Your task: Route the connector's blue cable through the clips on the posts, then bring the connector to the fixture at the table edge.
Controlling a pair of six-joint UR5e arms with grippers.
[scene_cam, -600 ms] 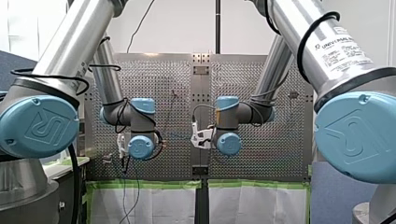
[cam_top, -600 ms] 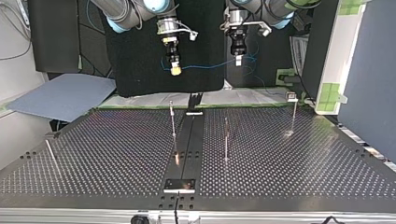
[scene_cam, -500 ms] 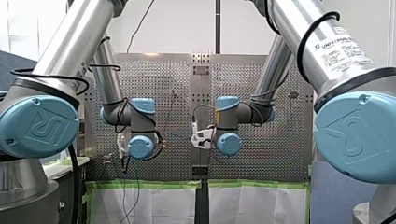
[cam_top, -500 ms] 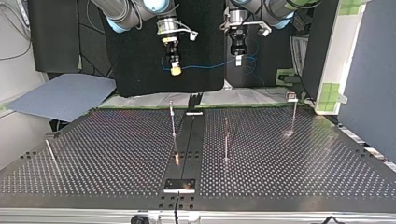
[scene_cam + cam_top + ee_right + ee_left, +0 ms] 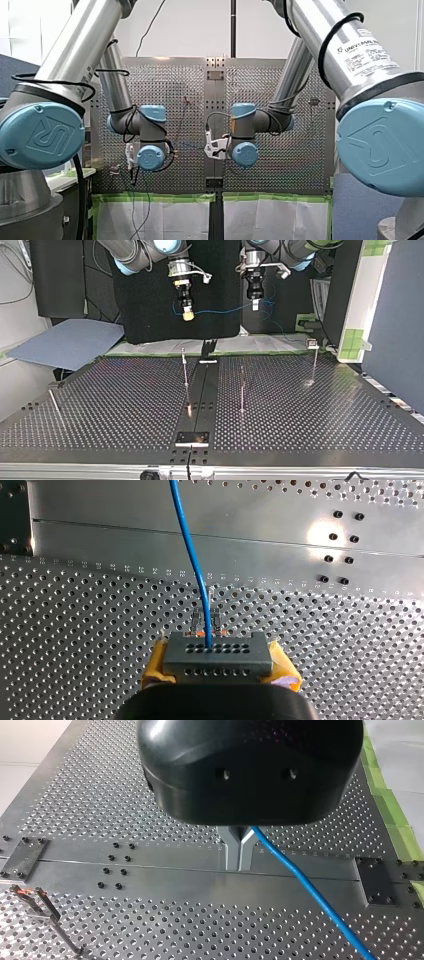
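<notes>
Your right gripper (image 5: 188, 315), in the upper middle of the top view, had its yellow pads (image 5: 155, 665) clamped on both sides of the dark connector (image 5: 218, 655), which it held in the air above the perforated table (image 5: 100, 405). The blue cable (image 5: 222, 310) left the connector's face and ran across to your left gripper (image 5: 255, 305), just to the right. Its metal fingers (image 5: 230, 847) were closed together, pinching the cable. Both grippers hung well apart from the three thin posts (image 5: 185, 367) standing on the table.
</notes>
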